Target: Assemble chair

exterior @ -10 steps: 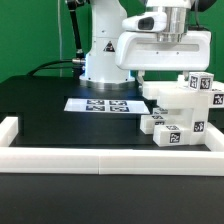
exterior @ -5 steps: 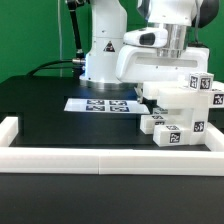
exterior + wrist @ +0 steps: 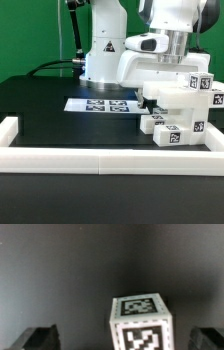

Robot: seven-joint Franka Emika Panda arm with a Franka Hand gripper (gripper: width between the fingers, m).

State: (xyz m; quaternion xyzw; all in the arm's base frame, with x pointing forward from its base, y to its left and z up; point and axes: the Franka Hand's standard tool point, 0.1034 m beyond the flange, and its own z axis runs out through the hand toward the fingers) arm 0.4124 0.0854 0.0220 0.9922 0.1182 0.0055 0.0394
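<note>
Hanging at the upper right of the exterior view, the gripper (image 3: pixel 152 97) sits behind the chair (image 3: pixel 180 110) parts, which are stacked at the right of the frame on the black table (image 3: pixel 50 110), beside the marker board (image 3: pixel 100 104). In the wrist view, a tagged chair block (image 3: pixel 141 323) stands between the two dark fingertips (image 3: pixel 38 338), which are spread apart; contact with it appears absent, though blur limits certainty
</note>
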